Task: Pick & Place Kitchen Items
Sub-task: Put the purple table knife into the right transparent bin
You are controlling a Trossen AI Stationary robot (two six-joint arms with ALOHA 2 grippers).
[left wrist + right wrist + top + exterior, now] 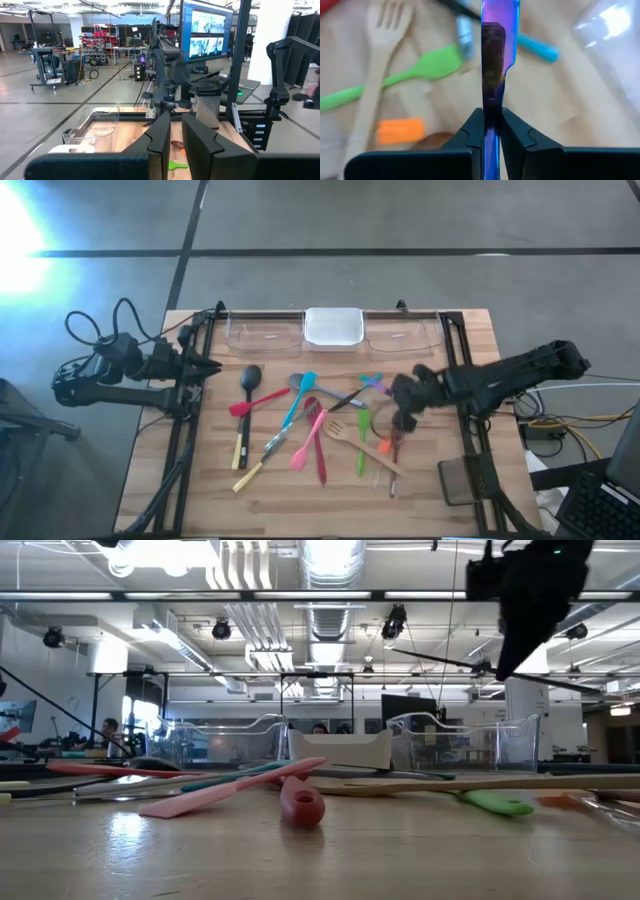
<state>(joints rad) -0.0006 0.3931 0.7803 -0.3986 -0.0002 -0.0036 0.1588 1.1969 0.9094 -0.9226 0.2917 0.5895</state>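
High view: utensils lie scattered mid-table, 6 o'clock of the trays; both arms over the table.
R gripper (490,125): up off the table at the pile's 3 o'clock edge, fingers nearly closed, pinching a thin iridescent purple-blue knife (495,55) by its lower part; blade sticks out past the fingertips.
R gripper, high view (405,418): just above the orange spatula (384,446) and wooden fork (345,430).
L gripper (172,137): parked at table's 9 o'clock edge, clear of the utensils; fingers narrow, slim gap, nothing between them.
L gripper, high view (207,367): pointing toward 3 o'clock.
Ladle (247,385): black, at pile's 10 o'clock, lying flat.
Red spatula (256,401): just at ladle's 5 o'clock.
Teal spoon (299,394): near pile centre, angled.
Pink spatula (307,442): 6 o'clock of teal spoon; in low view (215,792) slants up front, propped on other utensils.
Green spatula (400,75): beside wooden fork (372,75), left of the held knife in R wrist view.
White tray (332,327): 12 o'clock edge, between two clear trays (262,332).
Table (160,490): wood top, dark frame rails at 9 and 3 o'clock.
Low view: R arm (530,595) hangs high, well above the utensils.
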